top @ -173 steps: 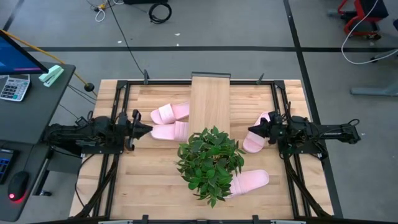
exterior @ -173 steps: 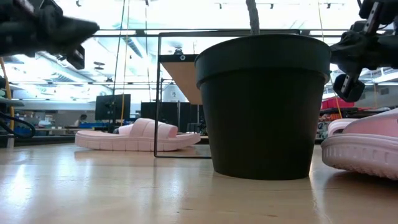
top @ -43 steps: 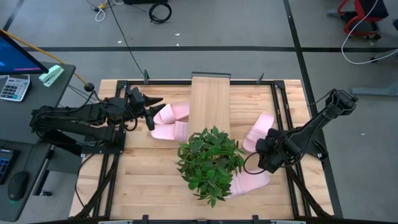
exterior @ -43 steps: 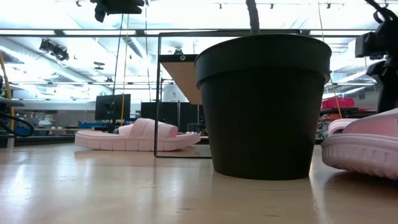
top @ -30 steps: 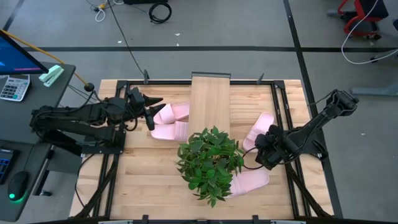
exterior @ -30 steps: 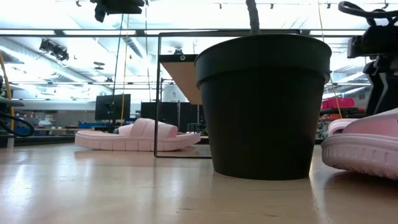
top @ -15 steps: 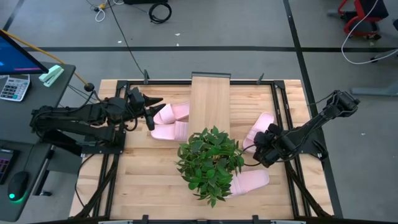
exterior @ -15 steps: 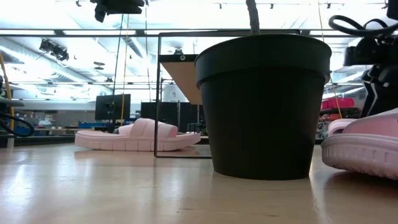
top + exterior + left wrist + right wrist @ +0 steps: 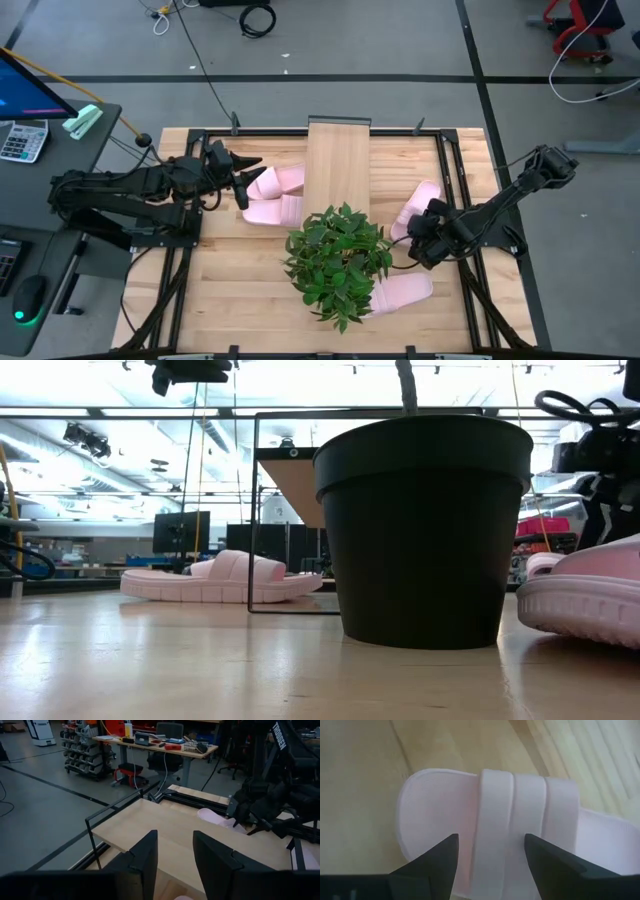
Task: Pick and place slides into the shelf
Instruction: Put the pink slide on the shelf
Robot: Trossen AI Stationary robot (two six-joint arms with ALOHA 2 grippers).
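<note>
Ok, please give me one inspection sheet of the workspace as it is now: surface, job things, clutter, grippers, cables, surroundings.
Surface: butcher-block table, dark frame round it.
Job's things: shelf top bare; four pink slides on the table, two left of the shelf, one right, one near the plant.
Clutter: potted plant in a black pot.
Grippers: left gripper open, above the left pair; right gripper open, straddling the right slide's strap.
Cables: loose ones on the floor.
Surroundings: desk with calculator; workbenches behind.
</note>
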